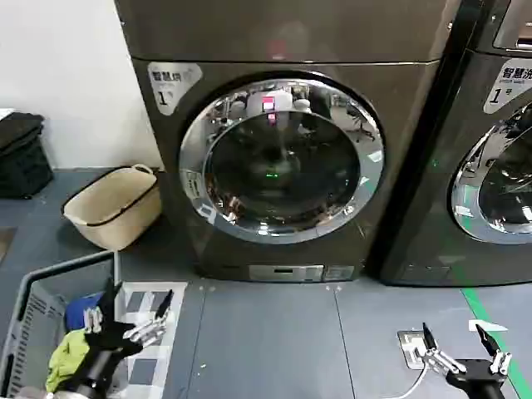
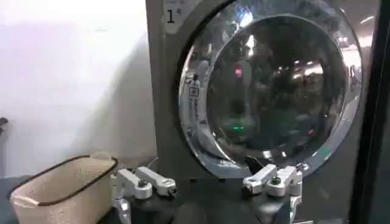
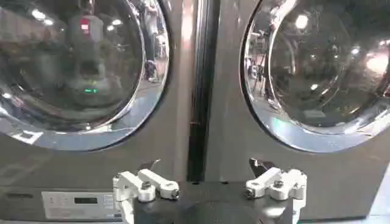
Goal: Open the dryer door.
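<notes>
Both end effectors, left (image 1: 131, 320) and right (image 1: 463, 350), hang low with fingers spread, holding nothing.
Up ahead, the dryer's chrome-ringed dark glass door (image 1: 281, 158) appears shut; left end effector sits roughly nearer its label-side rim.

In front of me stands the dryer (image 1: 283, 166), a big dark bronze-grey front-loader resting on the grey floor, with a grey shield-shaped badge marked "1" at its upper left corner. Its door (image 1: 283, 158) is shut, lying flush against the front. The door is a large round porthole: a wide shiny chrome ring around dark, bulging tinted glass, taking up about three quarters of the machine's width.
</notes>
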Controlling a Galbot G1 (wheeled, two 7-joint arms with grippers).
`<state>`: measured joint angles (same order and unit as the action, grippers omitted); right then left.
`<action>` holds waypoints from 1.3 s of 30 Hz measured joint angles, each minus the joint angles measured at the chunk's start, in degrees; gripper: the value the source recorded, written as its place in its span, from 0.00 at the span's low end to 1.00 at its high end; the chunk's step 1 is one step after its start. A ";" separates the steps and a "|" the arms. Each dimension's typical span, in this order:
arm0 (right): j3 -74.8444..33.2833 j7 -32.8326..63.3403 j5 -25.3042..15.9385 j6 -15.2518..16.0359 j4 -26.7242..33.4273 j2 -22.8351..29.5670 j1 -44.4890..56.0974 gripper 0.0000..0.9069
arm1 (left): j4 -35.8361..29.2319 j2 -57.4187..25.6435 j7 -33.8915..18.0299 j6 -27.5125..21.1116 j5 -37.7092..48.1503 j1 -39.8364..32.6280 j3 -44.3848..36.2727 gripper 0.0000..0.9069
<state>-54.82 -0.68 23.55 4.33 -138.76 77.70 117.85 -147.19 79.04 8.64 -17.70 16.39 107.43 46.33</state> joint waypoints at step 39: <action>12.62 -11.22 21.02 6.46 11.07 -32.18 -30.79 1.00 | 0.00 -0.02 0.50 -0.04 -1.93 0.05 -1.32 1.00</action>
<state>-42.20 -11.90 44.57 10.79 -127.69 45.51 87.06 -147.19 79.03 9.14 -17.75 14.46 107.47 45.01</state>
